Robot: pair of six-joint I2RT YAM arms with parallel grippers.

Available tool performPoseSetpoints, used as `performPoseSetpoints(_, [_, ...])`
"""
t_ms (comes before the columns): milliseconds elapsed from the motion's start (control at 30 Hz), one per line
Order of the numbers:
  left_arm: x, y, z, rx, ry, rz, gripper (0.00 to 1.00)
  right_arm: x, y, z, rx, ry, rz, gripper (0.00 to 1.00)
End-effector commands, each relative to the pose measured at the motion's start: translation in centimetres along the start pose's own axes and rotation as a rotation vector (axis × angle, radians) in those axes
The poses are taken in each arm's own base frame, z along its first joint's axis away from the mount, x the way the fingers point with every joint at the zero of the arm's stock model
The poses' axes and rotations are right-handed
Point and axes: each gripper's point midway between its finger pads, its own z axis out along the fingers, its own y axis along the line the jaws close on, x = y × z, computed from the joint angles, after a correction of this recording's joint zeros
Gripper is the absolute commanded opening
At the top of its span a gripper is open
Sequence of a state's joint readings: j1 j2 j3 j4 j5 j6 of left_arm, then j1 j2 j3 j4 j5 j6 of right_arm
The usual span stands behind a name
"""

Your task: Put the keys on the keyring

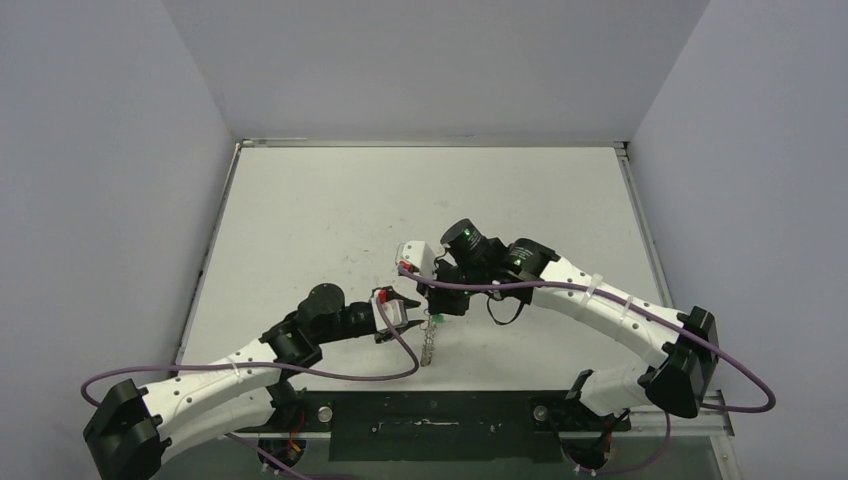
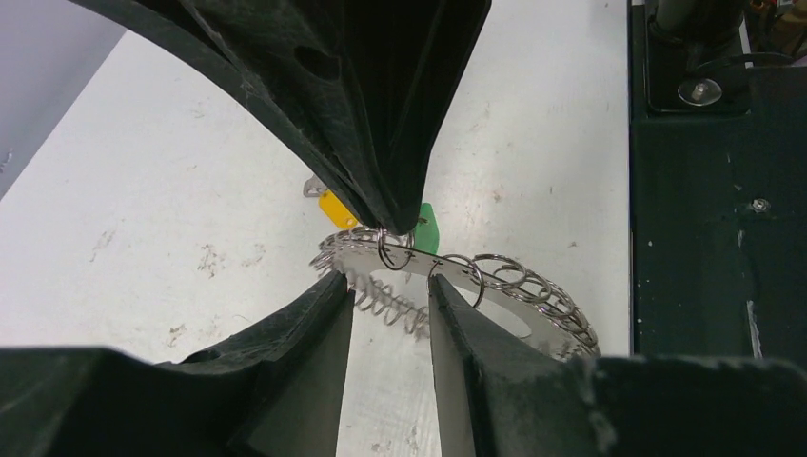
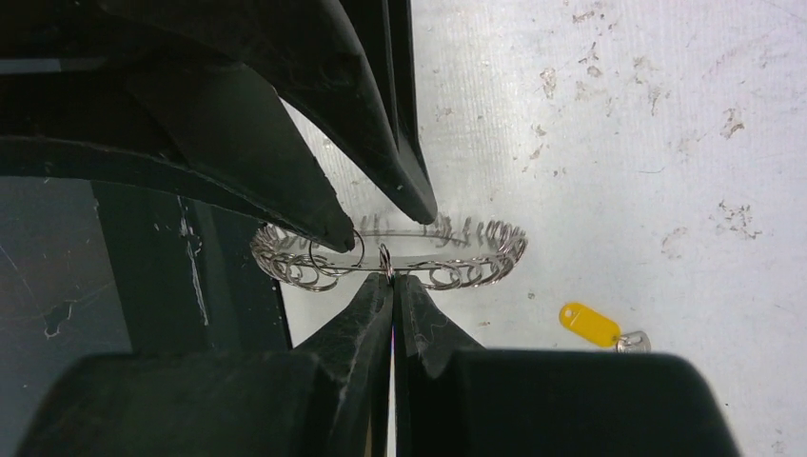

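Observation:
The keyring point(image 1: 429, 347) stands on edge between my two grippers, close to the table's near edge. In the left wrist view its disc point(image 2: 419, 264) and wire loops sit between my left gripper's point(image 2: 388, 284) tips, which are part open. My right gripper point(image 3: 392, 278) is shut, with its tips at one wire loop on the keyring's point(image 3: 476, 257) upper edge. The green key head point(image 2: 428, 228) pokes out beside those tips. It is hidden in the right wrist view. The yellow-headed key point(image 3: 590, 324) lies loose on the table and also shows in the left wrist view point(image 2: 335, 207).
The arms' dark mounting plate point(image 1: 430, 425) runs along the near edge, right beside the keyring, and shows in the left wrist view point(image 2: 714, 238). Grey walls enclose the white table point(image 1: 400, 200) on three sides.

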State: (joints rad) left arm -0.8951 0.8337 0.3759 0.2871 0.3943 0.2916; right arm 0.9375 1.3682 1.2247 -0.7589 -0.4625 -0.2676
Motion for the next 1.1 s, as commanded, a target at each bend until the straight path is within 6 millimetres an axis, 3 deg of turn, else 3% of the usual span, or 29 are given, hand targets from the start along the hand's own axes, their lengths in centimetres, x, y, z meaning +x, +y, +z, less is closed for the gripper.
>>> performPoseSetpoints(0, [-2.1,0.3,0.6,0.015,-0.062,0.030,0.33,-1.9,-0.2,-0.5,0.030,-0.026,-0.010,0.00])
performPoseSetpoints(200, [-2.9,-0.4,1.0,0.056,-0.110,0.027,0.29,-1.9,0.0,-0.1,0.025,-0.011,-0.018,0.00])
performPoseSetpoints(467, [-1.9,-1.2,1.8,0.106,-0.093,0.005,0.20,-2.3,0.2,0.1,0.023,-0.020,-0.024,0.00])
performPoseSetpoints(700, [-1.6,-1.1,2.0,0.110,-0.080,0.003,0.00,-2.4,0.4,0.2,0.018,-0.020,-0.028,0.00])
performPoseSetpoints(900, [-1.1,-1.1,1.9,0.102,-0.071,0.001,0.00,-2.4,0.1,0.2,0.037,-0.032,-0.039,0.00])
performPoseSetpoints(967, [-1.1,-1.0,1.7,0.089,-0.077,0.001,0.00,-2.5,-0.2,0.1,0.050,-0.047,-0.041,0.08])
performPoseSetpoints(1067, [-1.3,-0.7,1.4,0.057,-0.104,0.004,0.00,-2.6,-0.5,-0.3,0.062,-0.092,-0.042,0.36])
